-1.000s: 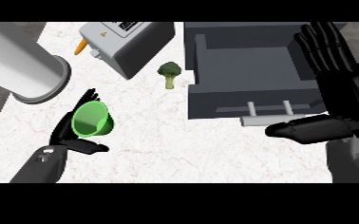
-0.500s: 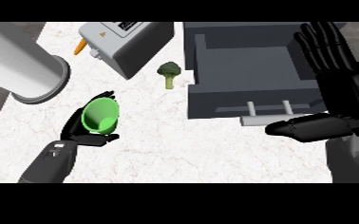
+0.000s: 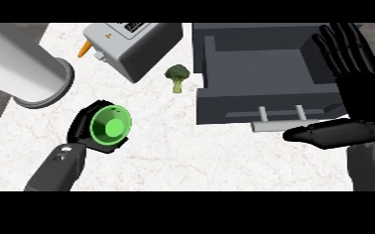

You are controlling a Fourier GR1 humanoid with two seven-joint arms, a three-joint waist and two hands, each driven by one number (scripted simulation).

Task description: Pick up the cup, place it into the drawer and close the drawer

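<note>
The green cup [image 3: 110, 127] is at the lower left, held off the counter with its mouth turned toward me. My left hand [image 3: 83, 129] is curled round it from behind and below. The dark grey drawer [image 3: 219, 106] stands pulled open at the upper right, its inside bare, with a pale bar handle [image 3: 277, 126] on its front. My right hand [image 3: 350, 74] stays open at the right edge, fingers up over the drawer's right side, thumb lying past the drawer's front corner.
A silver toaster [image 3: 132, 42] stands at the back, an orange carrot tip [image 3: 84, 49] beside it. A broccoli floret [image 3: 176, 77] lies between toaster and drawer. A large grey cylinder [image 3: 29, 74] stands at the left.
My left hand has lifted the cup a little and tipped it, so its mouth now faces me. The right hand has barely moved.
</note>
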